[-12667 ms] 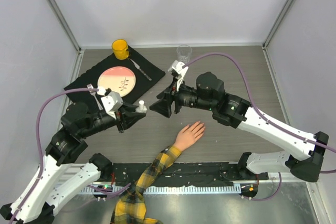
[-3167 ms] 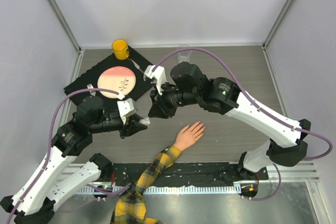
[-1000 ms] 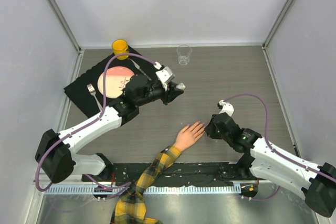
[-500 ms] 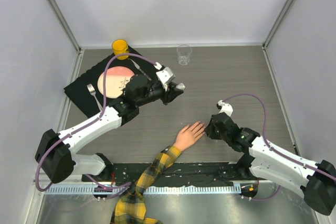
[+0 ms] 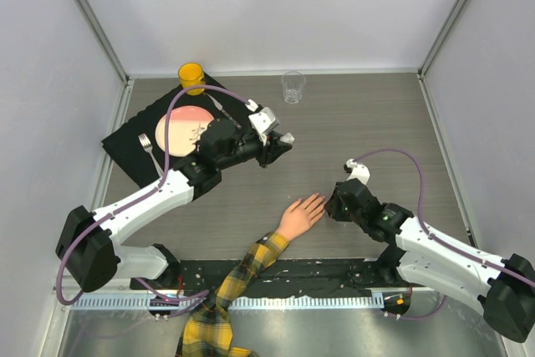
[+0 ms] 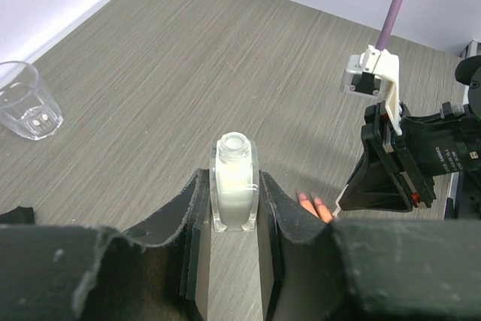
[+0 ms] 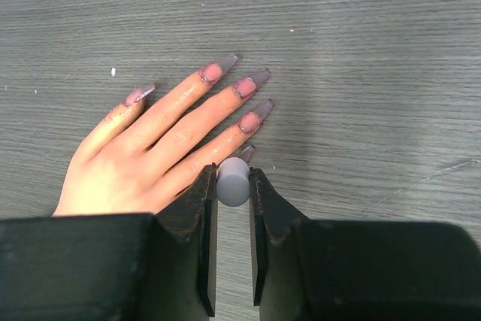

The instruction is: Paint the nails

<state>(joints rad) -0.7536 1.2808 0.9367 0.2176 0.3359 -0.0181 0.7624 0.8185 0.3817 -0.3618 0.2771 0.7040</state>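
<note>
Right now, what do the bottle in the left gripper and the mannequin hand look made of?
The bottle: clear glass or hard plastic, glossy; thick see-through walls around milky liquid. The mannequin hand: probably plastic or silicone, smooth matte peach skin.

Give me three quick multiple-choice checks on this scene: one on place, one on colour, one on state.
1. Relative to the hand, the right gripper is:
A. over the wrist
B. at the fingertips
C. far off

2. The cup is:
A. yellow
B. blue
C. red

3. The bottle in the left gripper is:
A. capped
B. lying on its side
C. uncapped

Answers:
1 B: in the right wrist view the gripper, shut on a grey cap, sits at the little finger's tip.
2 A: the top view shows it plainly yellow.
3 C: the left wrist view shows it upright with a bare, open neck.
</note>
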